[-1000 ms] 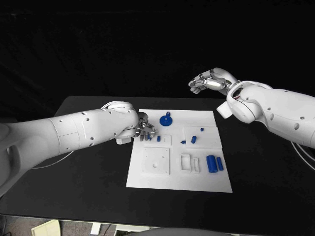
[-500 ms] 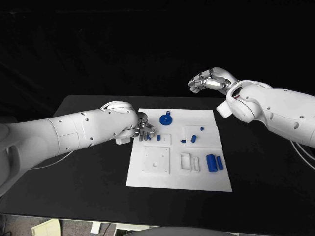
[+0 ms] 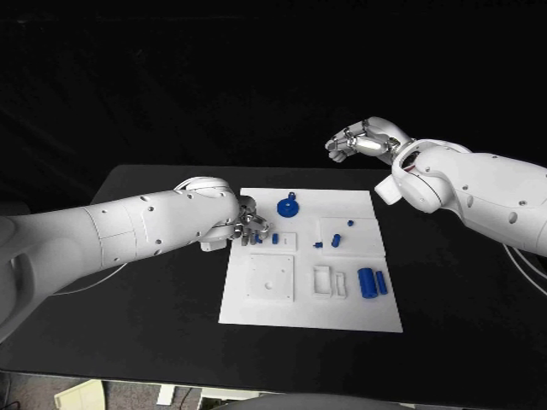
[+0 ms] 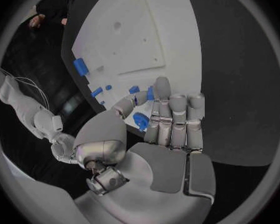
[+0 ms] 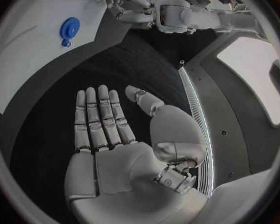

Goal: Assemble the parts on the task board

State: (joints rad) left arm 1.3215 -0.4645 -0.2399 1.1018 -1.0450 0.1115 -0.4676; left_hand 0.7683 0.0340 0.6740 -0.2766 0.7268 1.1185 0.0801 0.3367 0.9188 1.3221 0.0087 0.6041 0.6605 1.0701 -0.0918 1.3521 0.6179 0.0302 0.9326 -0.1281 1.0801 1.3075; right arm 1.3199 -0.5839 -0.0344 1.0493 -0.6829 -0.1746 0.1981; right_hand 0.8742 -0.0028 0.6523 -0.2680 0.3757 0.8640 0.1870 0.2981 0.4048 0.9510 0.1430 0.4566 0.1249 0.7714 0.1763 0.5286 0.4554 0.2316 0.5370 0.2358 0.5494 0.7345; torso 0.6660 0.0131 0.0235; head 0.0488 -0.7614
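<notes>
White task board (image 3: 273,303) lies at the middle of the black surface (image 3: 138,333), carrying small blue parts. Left robot hand (image 3: 245,225): set low over the board's left edge, its arm crossing in front and hiding most of it in the head view; the left wrist view shows the fingers curled and a small blue part (image 4: 140,120) pinched between thumb and fingers. Round blue part (image 3: 287,206) lies near the board's far edge; blue cylinders (image 3: 373,283) near its right edge. Right robot hand (image 3: 360,141): raised beyond the surface's far edge, well apart from the board, palm flat, fingers extended, holding nothing.
</notes>
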